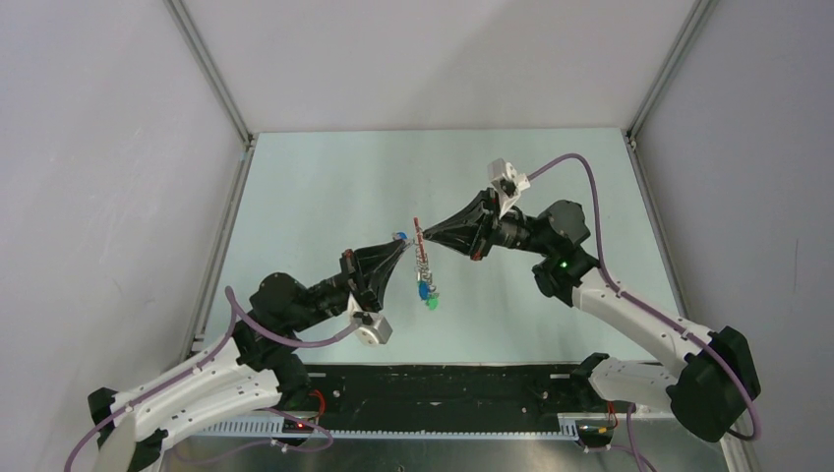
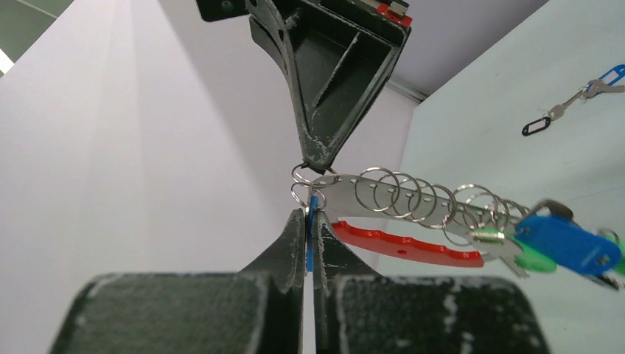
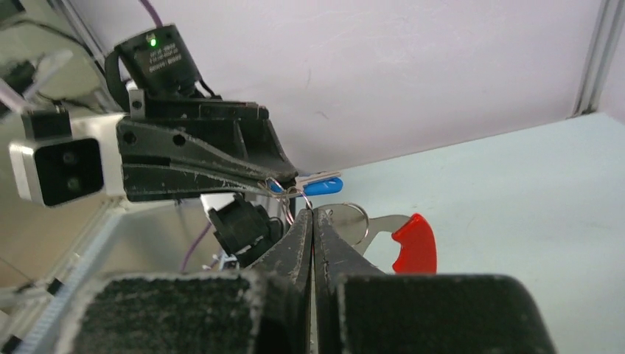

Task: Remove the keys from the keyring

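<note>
The keyring hangs in mid-air between my two grippers. In the left wrist view it is a silver strip strung with several small rings, with a red curved band below it. My left gripper is shut on a blue-capped key at the strip's end; it also shows in the top view. My right gripper is shut on the keyring's metal strip, beside the red band. More keys with blue and green caps dangle from the far end.
A separate small cluster with a blue-capped key and a black tag lies on the pale green table. White walls and metal frame posts enclose the table on three sides.
</note>
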Controlling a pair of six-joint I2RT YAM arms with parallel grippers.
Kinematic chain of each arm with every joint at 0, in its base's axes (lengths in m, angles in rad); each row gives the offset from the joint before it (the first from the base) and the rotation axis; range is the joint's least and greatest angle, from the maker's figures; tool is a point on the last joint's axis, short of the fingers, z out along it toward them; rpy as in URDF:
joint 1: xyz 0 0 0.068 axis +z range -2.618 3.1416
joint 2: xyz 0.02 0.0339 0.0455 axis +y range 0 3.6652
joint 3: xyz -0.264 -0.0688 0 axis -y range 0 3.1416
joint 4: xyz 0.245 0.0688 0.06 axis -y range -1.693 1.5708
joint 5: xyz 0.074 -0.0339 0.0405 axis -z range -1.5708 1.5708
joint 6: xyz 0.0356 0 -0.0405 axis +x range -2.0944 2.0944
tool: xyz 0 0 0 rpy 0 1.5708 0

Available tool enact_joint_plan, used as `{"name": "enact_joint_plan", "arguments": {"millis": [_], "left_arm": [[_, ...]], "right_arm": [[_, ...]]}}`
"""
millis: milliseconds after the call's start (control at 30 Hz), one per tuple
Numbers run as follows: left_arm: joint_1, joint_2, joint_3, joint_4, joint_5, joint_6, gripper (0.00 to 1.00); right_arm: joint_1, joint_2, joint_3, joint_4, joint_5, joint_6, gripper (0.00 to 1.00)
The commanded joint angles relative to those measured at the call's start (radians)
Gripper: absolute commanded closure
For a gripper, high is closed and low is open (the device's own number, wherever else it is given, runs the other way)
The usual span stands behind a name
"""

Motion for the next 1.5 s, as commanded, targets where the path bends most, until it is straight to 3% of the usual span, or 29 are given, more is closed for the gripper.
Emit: {"name": "enact_joint_plan", "arguments": {"millis": [0, 233, 300, 333, 400, 600, 767, 933, 1233, 1467], "left_arm": [[0.002, -0.006, 0.001, 0.059, -0.003, 0.015, 1.0], [0.002, -0.005, -0.002, 0.059, -0.016, 0.02, 1.0], [0.002, -0.005, -0.001, 0.059, -0.016, 0.019, 1.0], [0.002, -0.005, -0.002, 0.059, -0.016, 0.02, 1.0], [0.002, -0.006, -0.002, 0.06, -0.013, 0.019, 1.0], [0.002, -0.012, -0.002, 0.055, 0.001, 0.017, 1.0], [0.003, -0.014, 0.001, 0.051, 0.009, 0.017, 1.0], [0.004, -0.014, 0.002, 0.048, 0.015, 0.017, 1.0], [0.004, -0.022, 0.002, 0.041, 0.021, 0.017, 1.0], [0.004, -0.024, 0.005, 0.04, 0.026, 0.016, 1.0]], "right_arm": [[-0.014, 0.006, 0.036, 0.101, 0.137, 0.24, 1.0], [0.023, 0.035, 0.032, -0.076, 0.277, 0.581, 1.0], [0.045, 0.034, 0.02, -0.061, 0.274, 0.579, 0.82], [0.05, 0.025, 0.018, -0.049, 0.263, 0.563, 0.7], [0.044, -0.006, 0.016, -0.083, 0.265, 0.475, 0.62], [0.049, -0.125, 0.012, -0.207, 0.264, -0.029, 0.54], [0.063, -0.151, -0.001, -0.261, 0.124, -0.314, 0.53], [0.112, -0.138, -0.002, -0.29, 0.148, -0.495, 0.55], [0.137, -0.137, -0.002, -0.276, 0.149, -0.522, 0.57], [0.144, -0.122, -0.002, -0.262, 0.069, -0.524, 0.64]]}}
